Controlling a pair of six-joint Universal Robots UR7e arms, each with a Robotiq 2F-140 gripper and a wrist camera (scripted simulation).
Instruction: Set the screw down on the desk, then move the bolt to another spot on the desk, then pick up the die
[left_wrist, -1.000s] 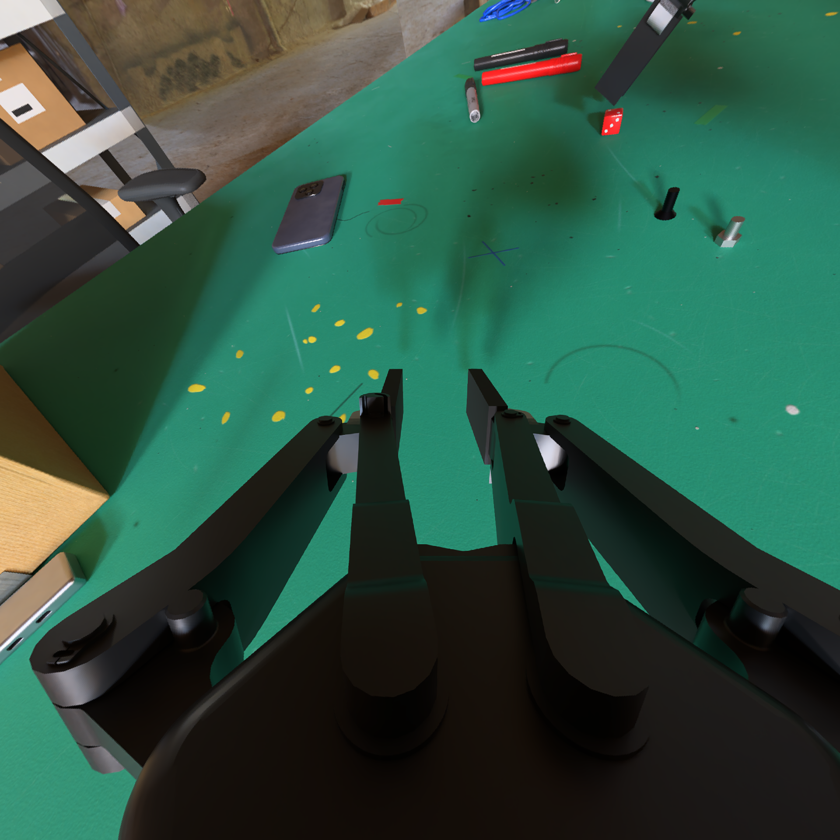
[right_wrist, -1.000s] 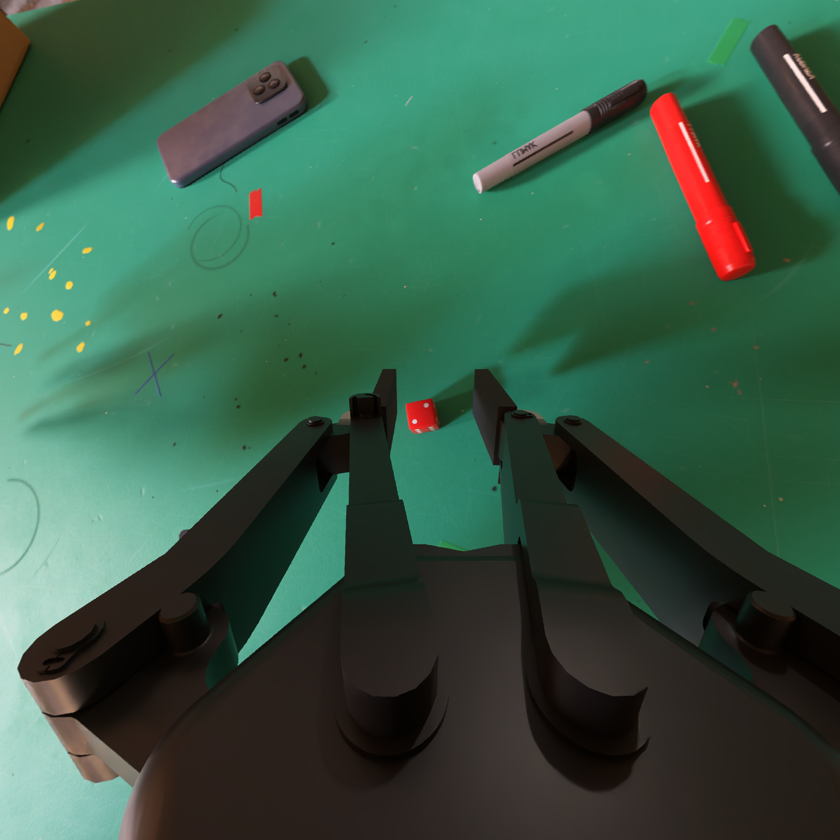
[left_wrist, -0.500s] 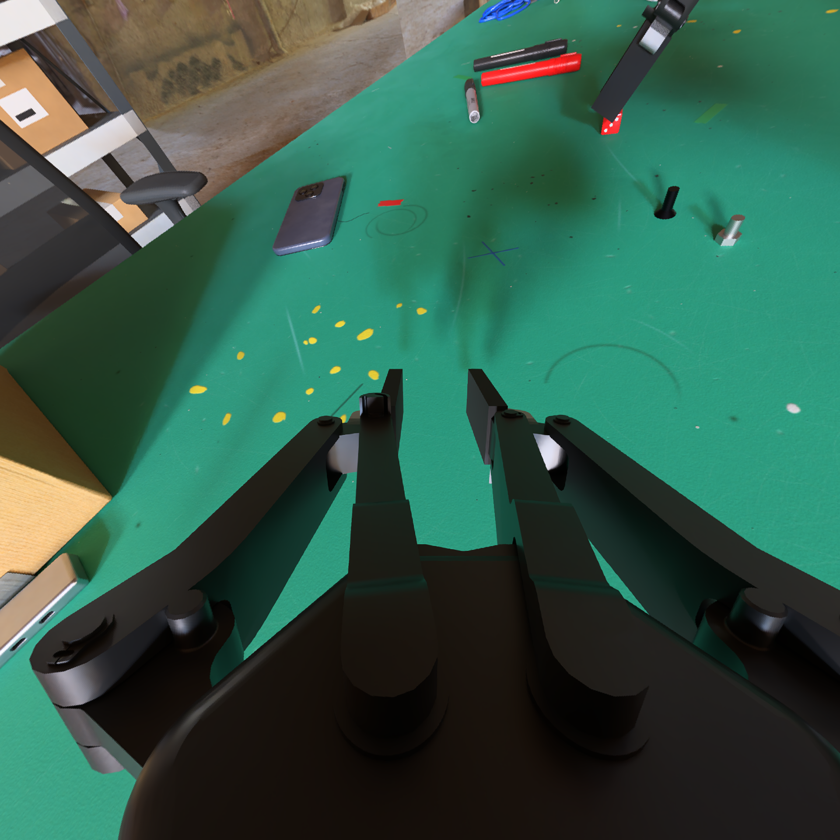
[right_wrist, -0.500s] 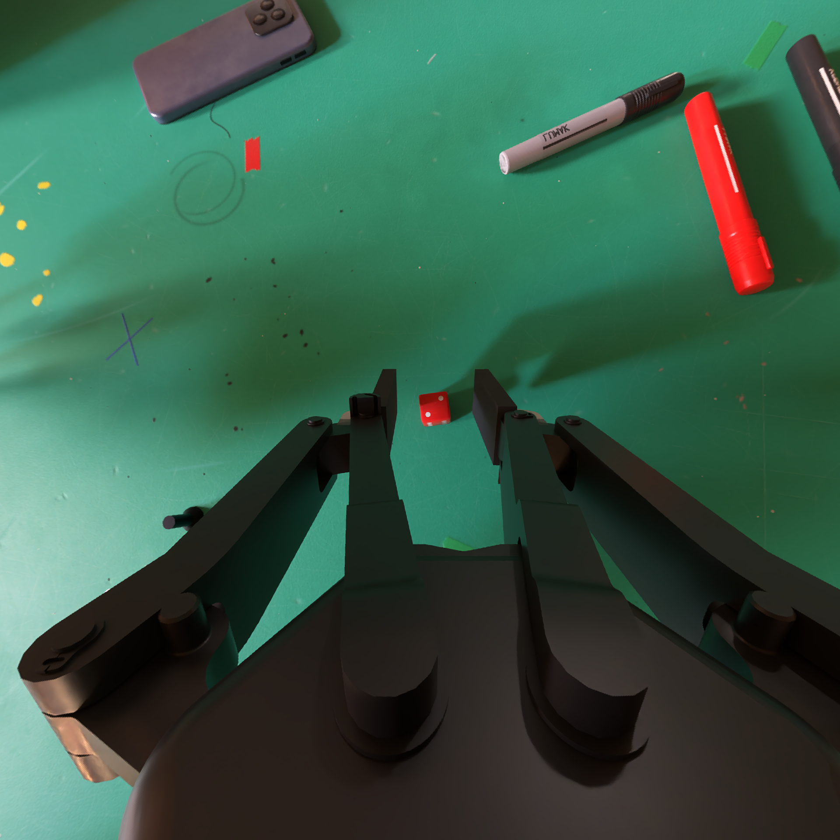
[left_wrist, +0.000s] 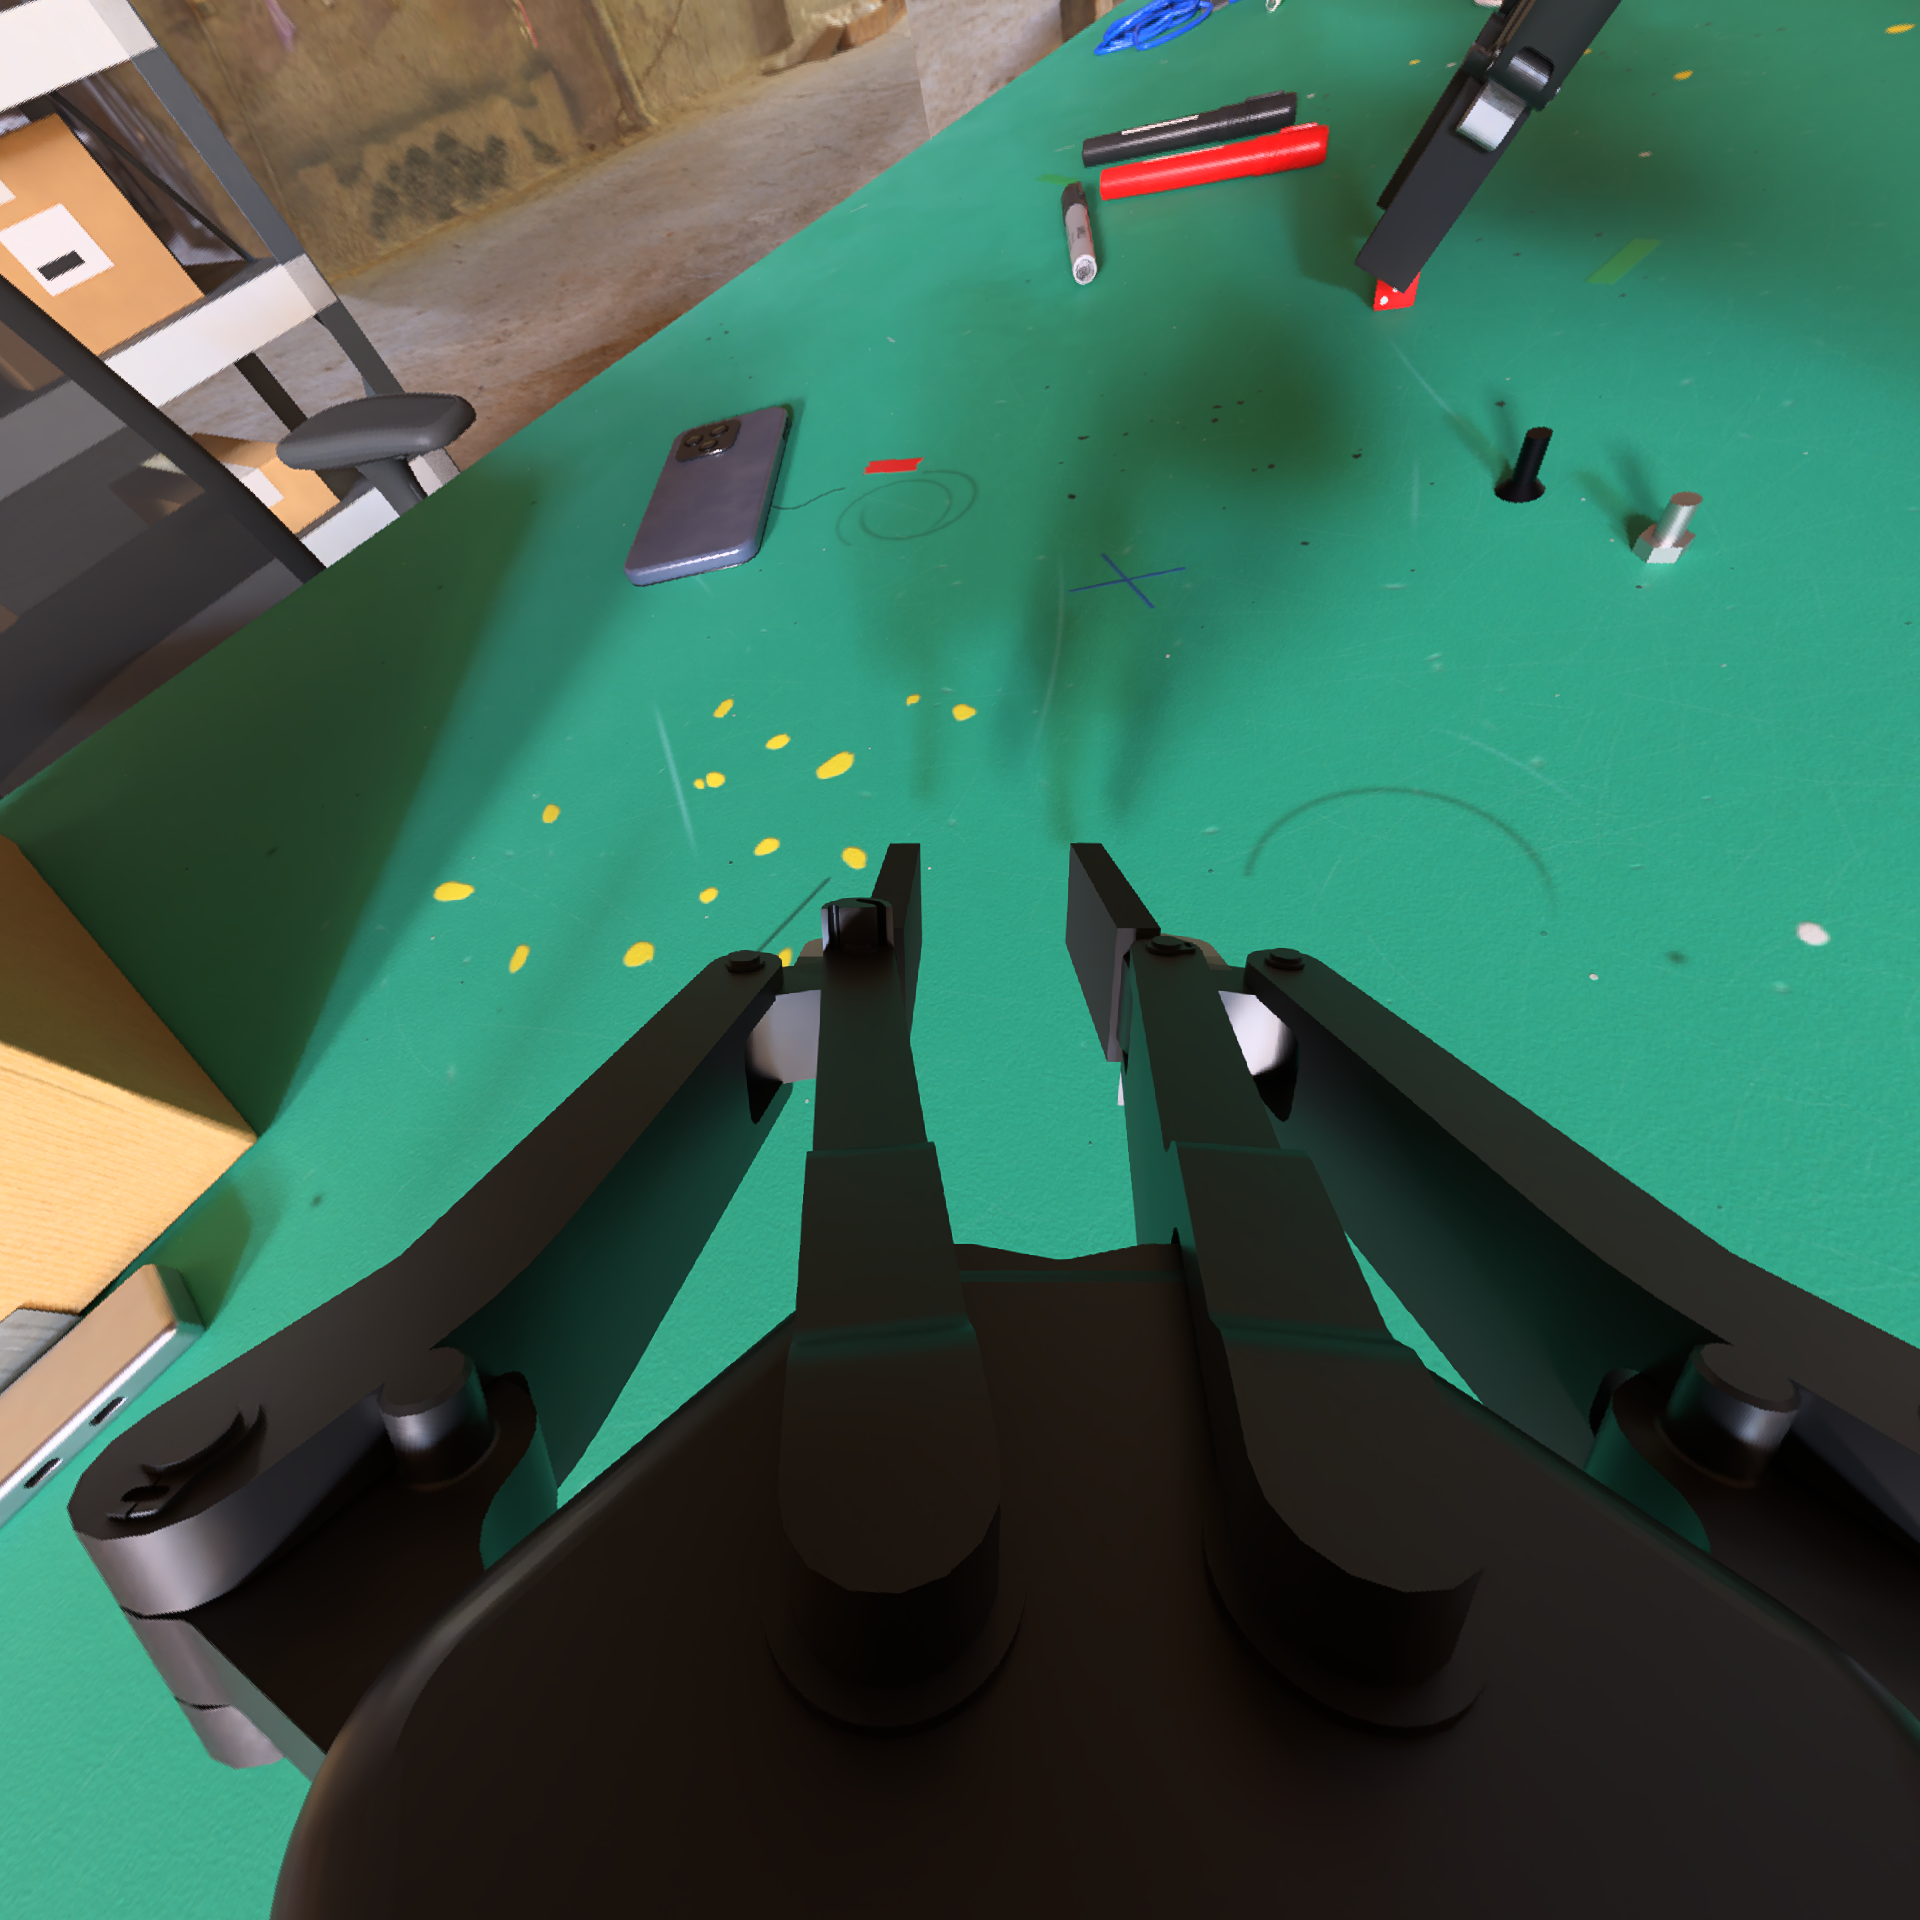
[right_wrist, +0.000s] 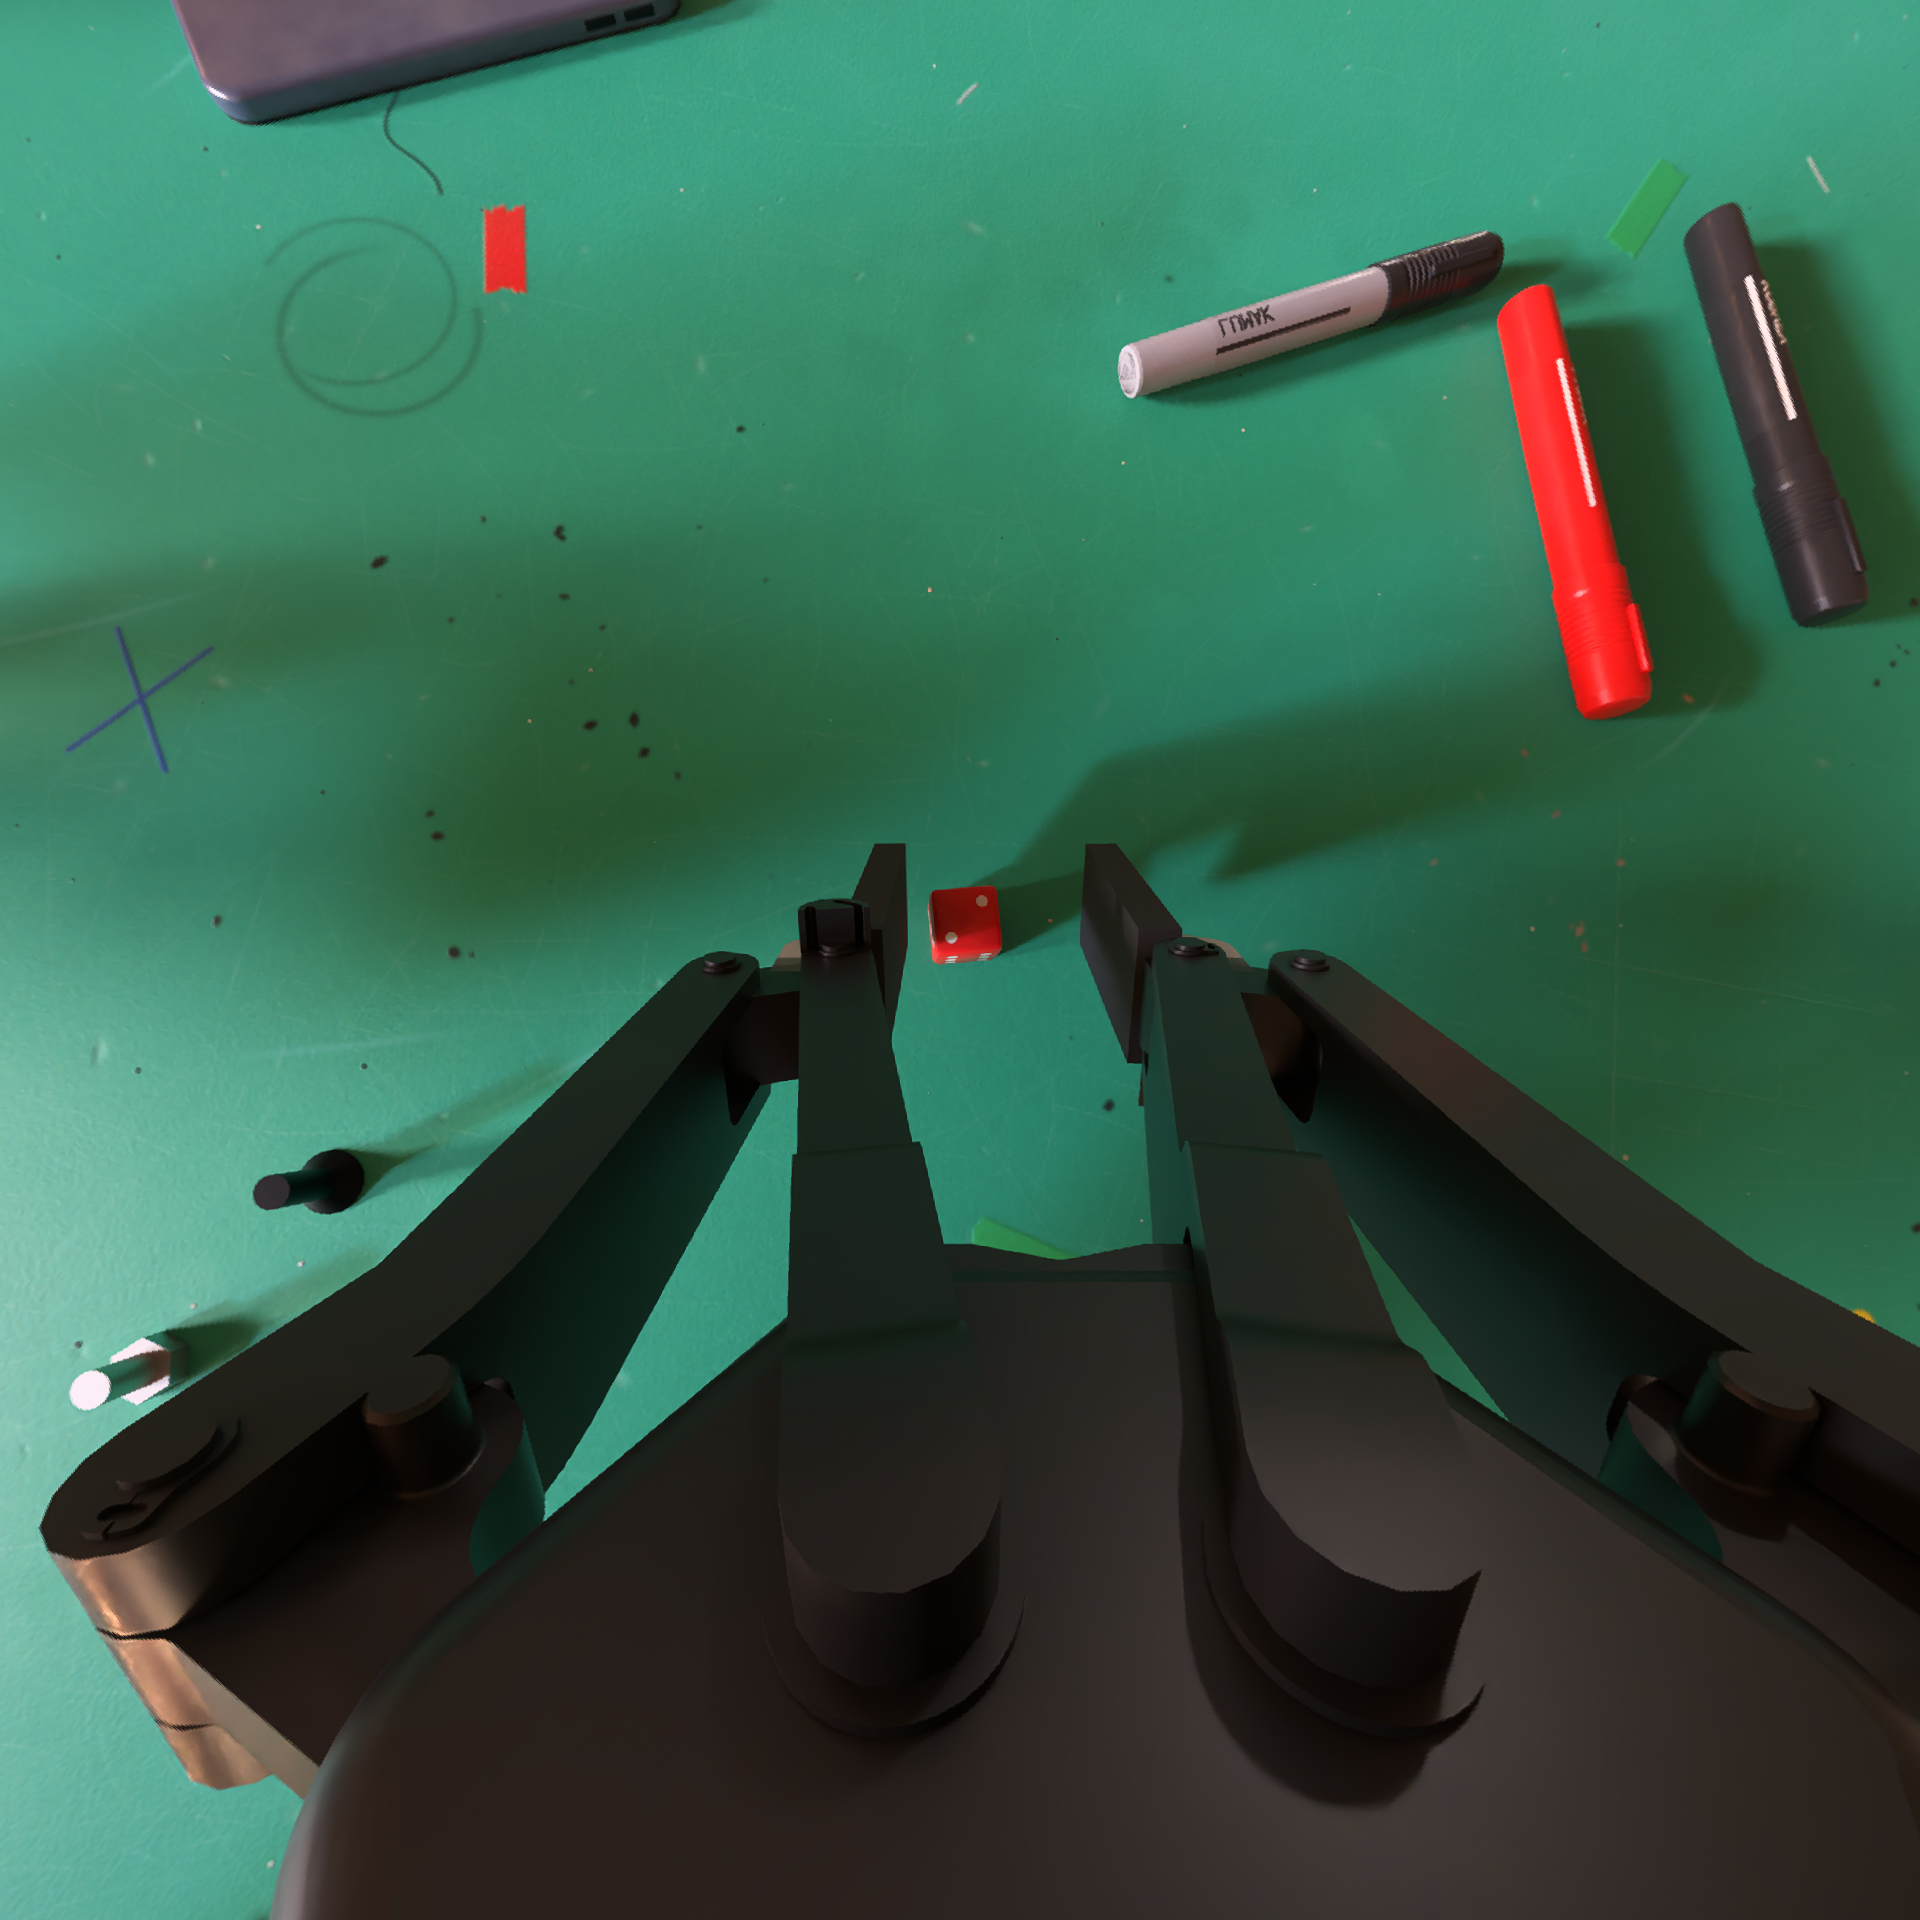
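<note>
A small red die (right_wrist: 964, 923) lies on the green desk (right_wrist: 935, 520), between the fingertips of my right gripper (right_wrist: 992, 894), nearer the left finger. The right gripper is open and low over the desk. In the left wrist view the die (left_wrist: 1392, 295) is partly hidden behind a right gripper finger (left_wrist: 1434, 187). A black screw (right_wrist: 308, 1184) and a silver bolt (right_wrist: 127, 1369) stand on their heads to the left; they also show in the left wrist view, screw (left_wrist: 1525, 463) and bolt (left_wrist: 1669, 528). My left gripper (left_wrist: 992, 883) is open and empty above the desk.
A grey phone (left_wrist: 713, 492) lies at the left. A grey marker (right_wrist: 1309, 314), a red marker (right_wrist: 1571, 499) and a black marker (right_wrist: 1772, 411) lie to the right beyond the die. A cardboard box (left_wrist: 83, 1060) and a shelf with a chair (left_wrist: 364, 431) stand off the desk's left edge.
My right gripper has come down and forward over the die, which now sits between its fingertips. The left gripper has not moved.
</note>
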